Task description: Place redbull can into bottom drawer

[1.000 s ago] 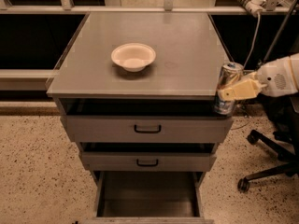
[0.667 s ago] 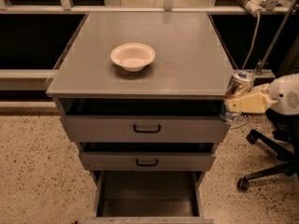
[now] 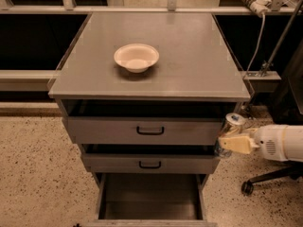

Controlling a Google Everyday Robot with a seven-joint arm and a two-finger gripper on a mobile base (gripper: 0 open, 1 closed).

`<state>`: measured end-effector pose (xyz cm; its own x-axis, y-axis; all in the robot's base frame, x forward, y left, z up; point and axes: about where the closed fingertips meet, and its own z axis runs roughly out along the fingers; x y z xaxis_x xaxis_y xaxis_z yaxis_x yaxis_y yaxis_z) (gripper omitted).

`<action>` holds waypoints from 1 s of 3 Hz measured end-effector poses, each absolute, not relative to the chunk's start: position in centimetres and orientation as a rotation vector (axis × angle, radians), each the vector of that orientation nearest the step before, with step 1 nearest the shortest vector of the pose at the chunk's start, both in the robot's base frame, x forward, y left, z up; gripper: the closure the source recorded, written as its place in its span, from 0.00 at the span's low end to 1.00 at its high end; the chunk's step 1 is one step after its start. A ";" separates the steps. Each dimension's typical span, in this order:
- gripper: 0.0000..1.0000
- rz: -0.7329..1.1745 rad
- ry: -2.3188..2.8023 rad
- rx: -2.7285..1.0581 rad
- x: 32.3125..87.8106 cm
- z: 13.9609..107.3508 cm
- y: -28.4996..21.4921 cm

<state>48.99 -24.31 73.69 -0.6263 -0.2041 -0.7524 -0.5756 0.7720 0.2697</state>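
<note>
Risk of knocking redbull can (image 3: pixel 233 123), clenched btw fingers (image 3: pixel 241 145) of gripper (image 3: pixel 226 143), against corner of top drawer (image 3: pixel 151 163) just left of fingers, en route to bottom drawer (image 3: pixel 151 197), open below-left of fingers.

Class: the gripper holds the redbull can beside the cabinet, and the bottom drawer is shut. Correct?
No. The camera view shows the bottom drawer pulled open; the gripper does hold the redbull can beside the cabinet.

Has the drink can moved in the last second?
Yes. The redbull can, clamped in the gripper right of the cabinet, has dropped from tabletop-edge height to beside the top drawer front.
</note>
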 end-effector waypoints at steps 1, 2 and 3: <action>1.00 0.636 2.220 -0.563 49.3 73.5 -24.4; 1.00 0.618 2.220 -0.557 48.7 73.0 -24.1; 1.00 0.698 2.298 -0.410 46.9 66.7 -23.1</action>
